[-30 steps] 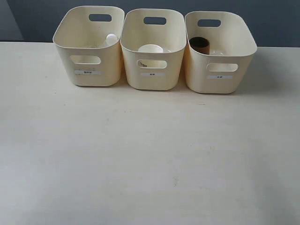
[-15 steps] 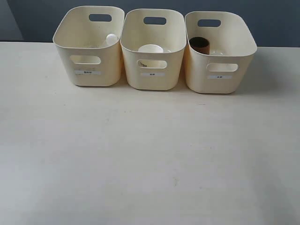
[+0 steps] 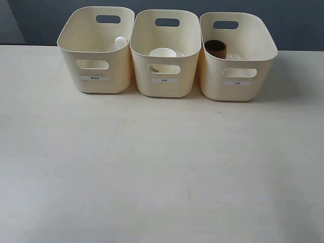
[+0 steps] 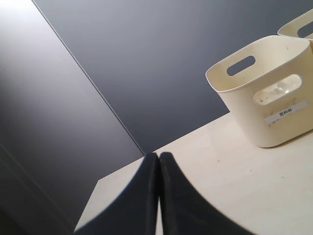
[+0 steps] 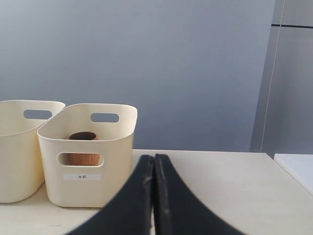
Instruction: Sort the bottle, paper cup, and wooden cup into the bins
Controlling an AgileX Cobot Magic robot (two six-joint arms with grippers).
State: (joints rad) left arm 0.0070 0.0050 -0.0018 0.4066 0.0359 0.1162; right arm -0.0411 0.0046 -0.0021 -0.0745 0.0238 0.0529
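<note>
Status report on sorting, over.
Left gripper, right gripper shut, empty. Clear white-capped plastic bottle in left cream plastic bin; white paper cup, middle bin; dark brown wooden cup, right bin. No obstruction seen.

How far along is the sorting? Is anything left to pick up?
Done, by the look of it: the bottle is in the left bin, the paper cup in the middle bin and the wooden cup in the right bin. In hand: nothing; the left gripper and right gripper are shut and empty. Left: seemingly nothing, as no item shows on the table.
</note>
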